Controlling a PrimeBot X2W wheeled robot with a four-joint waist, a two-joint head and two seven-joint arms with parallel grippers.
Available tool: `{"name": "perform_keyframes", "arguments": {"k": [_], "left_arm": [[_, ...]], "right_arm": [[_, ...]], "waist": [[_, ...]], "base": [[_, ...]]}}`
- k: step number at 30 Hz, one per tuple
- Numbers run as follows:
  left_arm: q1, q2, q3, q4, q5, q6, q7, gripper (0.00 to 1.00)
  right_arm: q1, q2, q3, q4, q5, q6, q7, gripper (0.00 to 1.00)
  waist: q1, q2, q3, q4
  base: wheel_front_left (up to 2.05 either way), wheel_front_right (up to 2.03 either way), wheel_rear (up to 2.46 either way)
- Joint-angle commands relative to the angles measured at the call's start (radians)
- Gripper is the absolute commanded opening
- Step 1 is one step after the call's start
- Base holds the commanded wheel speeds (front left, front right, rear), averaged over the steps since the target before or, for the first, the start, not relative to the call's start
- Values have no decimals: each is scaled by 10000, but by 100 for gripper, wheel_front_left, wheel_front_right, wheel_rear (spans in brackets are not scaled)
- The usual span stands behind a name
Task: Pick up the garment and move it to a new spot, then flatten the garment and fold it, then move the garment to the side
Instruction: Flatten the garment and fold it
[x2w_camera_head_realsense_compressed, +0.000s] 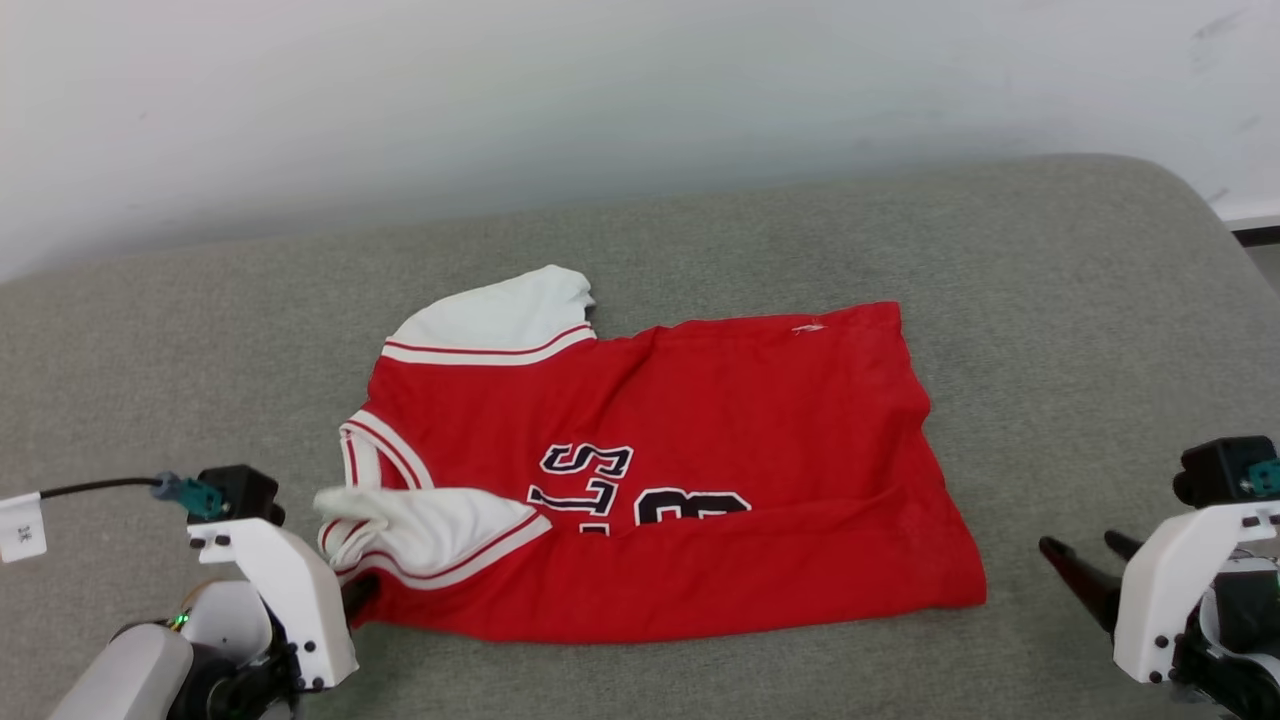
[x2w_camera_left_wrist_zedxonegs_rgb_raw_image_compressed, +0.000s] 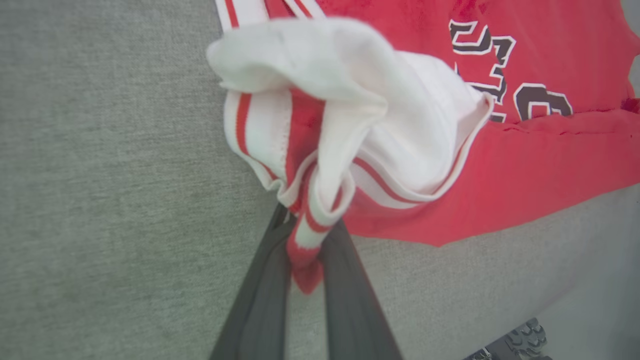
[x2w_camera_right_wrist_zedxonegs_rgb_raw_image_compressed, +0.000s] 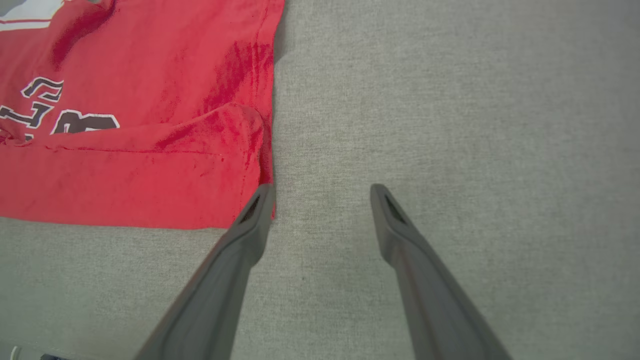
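The garment (x2w_camera_head_realsense_compressed: 700, 420), a red jersey with white sleeves and black lettering, lies partly folded on the grey surface, its near long edge turned over the chest print. My left gripper (x2w_camera_head_realsense_compressed: 358, 598) sits at the garment's near left corner. In the left wrist view the left gripper (x2w_camera_left_wrist_zedxonegs_rgb_raw_image_compressed: 307, 225) is shut on a bunch of striped trim and white sleeve of the garment (x2w_camera_left_wrist_zedxonegs_rgb_raw_image_compressed: 525, 160), which puckers up above the fingers. My right gripper (x2w_camera_head_realsense_compressed: 1080, 545) stands open to the right of the garment. Its left fingertip (x2w_camera_right_wrist_zedxonegs_rgb_raw_image_compressed: 264, 195) is at the garment's (x2w_camera_right_wrist_zedxonegs_rgb_raw_image_compressed: 125, 165) near right corner; between its fingers is bare surface.
The grey padded surface (x2w_camera_head_realsense_compressed: 1050, 300) stretches well past the garment on all sides and curves off at the far right. A pale wall (x2w_camera_head_realsense_compressed: 600, 100) rises behind it. A cable with a white tag (x2w_camera_head_realsense_compressed: 20, 525) runs to the left wrist.
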Motion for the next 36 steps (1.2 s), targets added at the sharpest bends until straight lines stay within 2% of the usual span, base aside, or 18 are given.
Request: {"name": "perform_keyframes", "arguments": {"k": [1,7,17,18,19,20,21,36], "left_arm": [[-144,38,9,-293,98,98,-25,0],[-298,76,-98,-1140,318,292,30,0],[-455,109,-206,-1835,539,458,46,0],[-424,104,-220,-1829,510,460,74,0],[-407,96,-231,-1822,482,452,99,0],[-398,77,-230,-1816,457,435,90,0],[-387,57,-234,-1804,441,420,72,0],[274,-181,9,-1635,115,621,-440,0]], "right_arm": [[-213,127,30,121,157,0,575,100],[-879,550,60,784,363,0,1735,100],[-1847,1075,897,2605,858,0,1945,100],[-1917,1087,1016,2726,918,0,1982,97],[-1968,1086,1126,2835,981,0,1973,45],[-2015,1084,1241,2923,1057,0,1965,15],[-2054,1076,1320,2993,1131,1,1941,0],[-2192,297,2251,2723,1734,0,1305,0]], "waist": [[0,0,152,162],[0,0,498,498],[0,0,1049,835],[0,0,1069,836],[0,0,1081,835],[0,0,1082,837],[0,0,1073,838],[0,0,-139,715]], "base": [[0,0,0],[0,0,0],[0,0,0],[0,0,0],[0,0,0],[0,0,0],[0,0,0],[0,0,0]]}}
